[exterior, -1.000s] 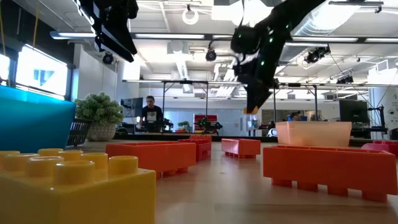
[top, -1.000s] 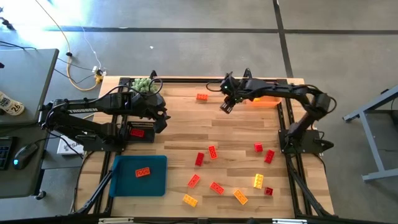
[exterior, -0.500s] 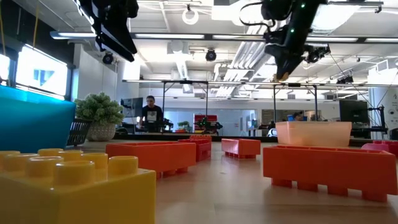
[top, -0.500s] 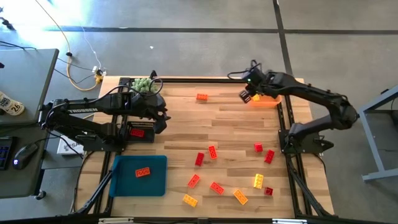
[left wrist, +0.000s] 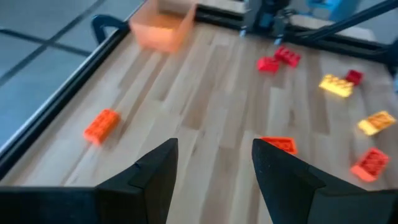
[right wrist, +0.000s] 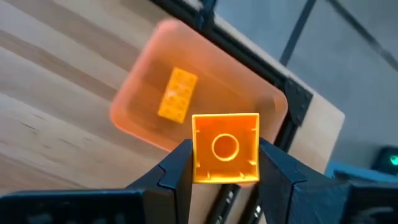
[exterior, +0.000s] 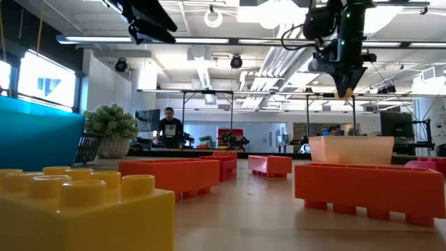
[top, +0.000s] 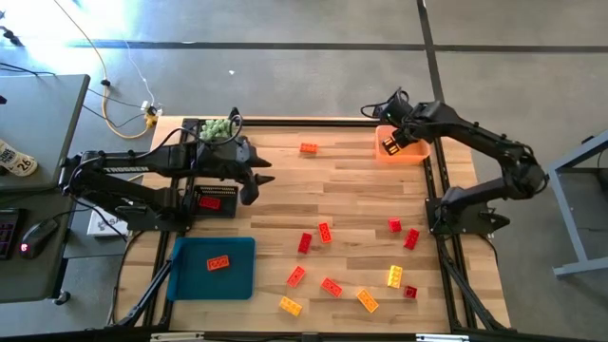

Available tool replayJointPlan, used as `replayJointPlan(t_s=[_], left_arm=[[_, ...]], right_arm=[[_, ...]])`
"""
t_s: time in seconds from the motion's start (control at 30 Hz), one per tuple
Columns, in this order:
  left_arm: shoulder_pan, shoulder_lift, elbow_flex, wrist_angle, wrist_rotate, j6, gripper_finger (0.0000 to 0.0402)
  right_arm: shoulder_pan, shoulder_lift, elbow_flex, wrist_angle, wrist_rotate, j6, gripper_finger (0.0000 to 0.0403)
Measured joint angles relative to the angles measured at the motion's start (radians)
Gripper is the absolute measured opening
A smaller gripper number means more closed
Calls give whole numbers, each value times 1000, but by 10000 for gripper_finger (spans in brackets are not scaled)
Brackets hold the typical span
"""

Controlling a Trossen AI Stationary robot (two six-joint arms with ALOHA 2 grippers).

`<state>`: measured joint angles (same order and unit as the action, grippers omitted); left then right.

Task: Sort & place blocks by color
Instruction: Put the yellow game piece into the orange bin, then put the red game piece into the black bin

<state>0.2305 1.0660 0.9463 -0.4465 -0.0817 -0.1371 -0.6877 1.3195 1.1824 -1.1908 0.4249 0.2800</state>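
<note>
Loose blocks (top: 330, 286): studded plastic, red and yellow, scattered on the wooden tabletop (top: 361, 199) nearest me.
Left gripper (top: 261, 172): mid-tabletop, fingers parted, holding nothing.
Right gripper (top: 390, 146): far corner, above the translucent orange bin (top: 415, 155), clamped on a square yellow block (right wrist: 225, 148).
Bin contents: one yellow brick (right wrist: 177, 94) inside.

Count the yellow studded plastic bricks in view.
5 yellow bricks: three on the wooden table, one in the orange plastic bin, one held by the right gripper above it; more may be hidden.
</note>
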Motion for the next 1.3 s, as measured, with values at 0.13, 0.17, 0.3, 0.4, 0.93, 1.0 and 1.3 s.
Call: replayJointPlan(t_s=[0.13, 0.17, 0.3, 0.4, 0.93, 1.0, 1.3], left_arm=[[-15, 0, 0, 5, 18, 0, 195], [-19, 0, 0, 5, 18, 0, 195], [-33, 0, 0, 5, 18, 1, 195], [-39, 0, 0, 5, 18, 2, 195], [-43, 0, 0, 3, 14, 45, 195], [-43, 0, 0, 3, 10, 45, 195], [-43, 0, 0, 2, 7, 45, 195]], right_arm=[[-47, 34, 0, -6, -6, -21, 116], [-58, 45, 0, -5, -10, -27, 116], [-106, 109, 0, -2, -32, -63, 116], [-140, 163, 0, 1, -38, -91, 117], [-231, 348, 0, 29, -52, -163, 130], [-231, 351, 0, 29, -52, -180, 143], [-230, 352, 0, 35, -10, -189, 194]])
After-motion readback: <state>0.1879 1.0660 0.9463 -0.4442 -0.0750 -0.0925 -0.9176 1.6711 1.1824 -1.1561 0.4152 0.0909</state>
